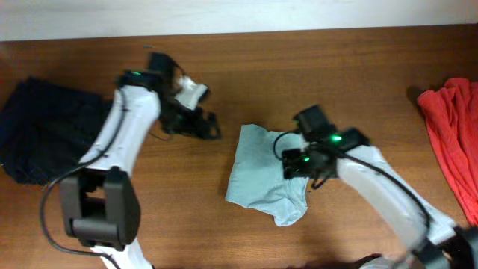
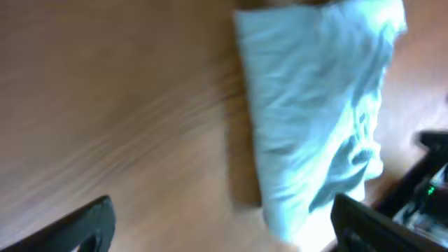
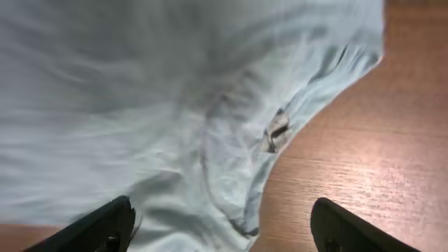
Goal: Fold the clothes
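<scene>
the pale blue shirt (image 1: 261,168) lay mostly folded in the middle of the tabletop (image 1: 336,67). the left pincer (image 2: 222,206) and the right pincer (image 3: 222,204) stood apart, empty. the navy shirt (image 1: 45,131) (far left) and the red shirt (image 1: 452,142) looked like heaps not yet folded.

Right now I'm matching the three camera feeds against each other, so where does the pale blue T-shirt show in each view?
Overhead: the T-shirt lies near the centre of the frame, slightly right.
Left wrist: the T-shirt fills the upper right.
Right wrist: the T-shirt covers the left and middle of the frame.
Shared landmark: the brown wooden table shows beside it in all three views.
</scene>
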